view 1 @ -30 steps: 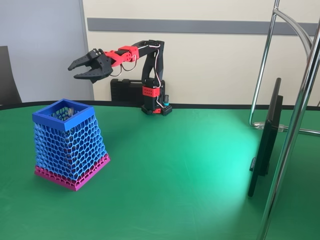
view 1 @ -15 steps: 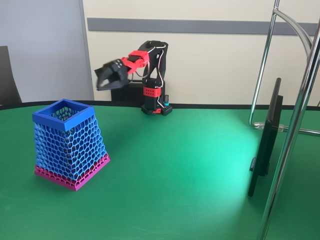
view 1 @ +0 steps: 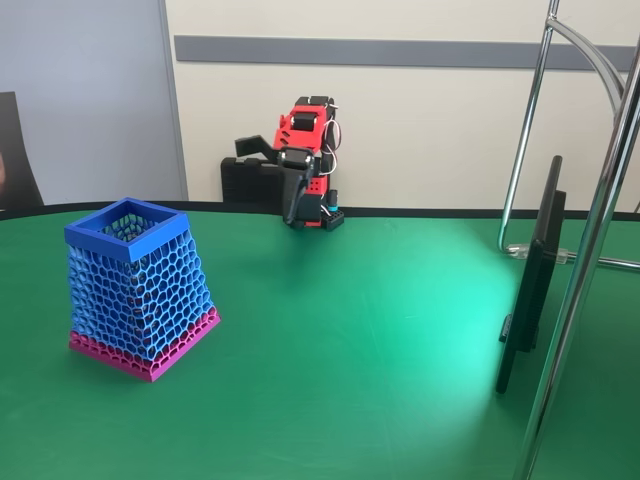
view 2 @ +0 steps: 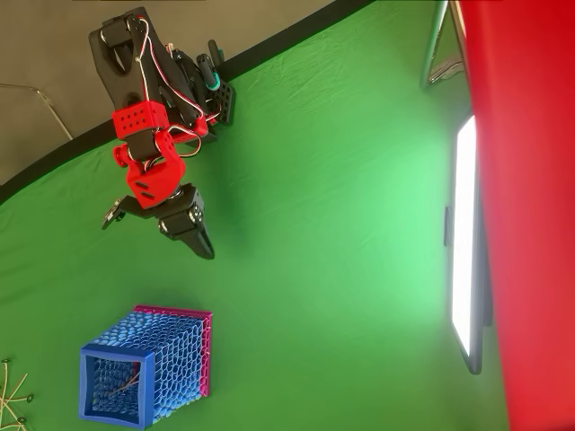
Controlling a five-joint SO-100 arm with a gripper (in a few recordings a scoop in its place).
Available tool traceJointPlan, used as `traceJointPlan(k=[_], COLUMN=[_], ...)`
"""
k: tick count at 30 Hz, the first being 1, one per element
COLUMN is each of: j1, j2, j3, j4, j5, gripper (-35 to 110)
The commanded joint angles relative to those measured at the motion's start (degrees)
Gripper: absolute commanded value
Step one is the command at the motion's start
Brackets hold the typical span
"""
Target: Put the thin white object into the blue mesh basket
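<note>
Arm: folded up at the back of the green bench (view 1: 380, 340).
End effector (view 2: 160, 220): jaws spread wide, grasping nothing (one finger points down in the fixed view).
Blue mesh basket (view 1: 138, 288): upright, well apart from the arm.
Thin white object (view 2: 126, 382): inside the basket, seen in the overhead view.
Similar thin cords (view 2: 11, 395): beside the basket at the overhead view's edge.

A green worktop (view 1: 380, 340) is catching a bright glare, a cream wall (view 1: 420, 120) with a grey rail (view 1: 400, 52) is standing behind it.
</note>
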Motion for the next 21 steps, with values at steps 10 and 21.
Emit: traceJointPlan(k=[10,21], j1=[-8.7,-9.1], j2=[25.8,37.2], j3=[15.2,22.7], j4=[16.6,19.4], j5=[0.8,1.8], gripper=[0,0])
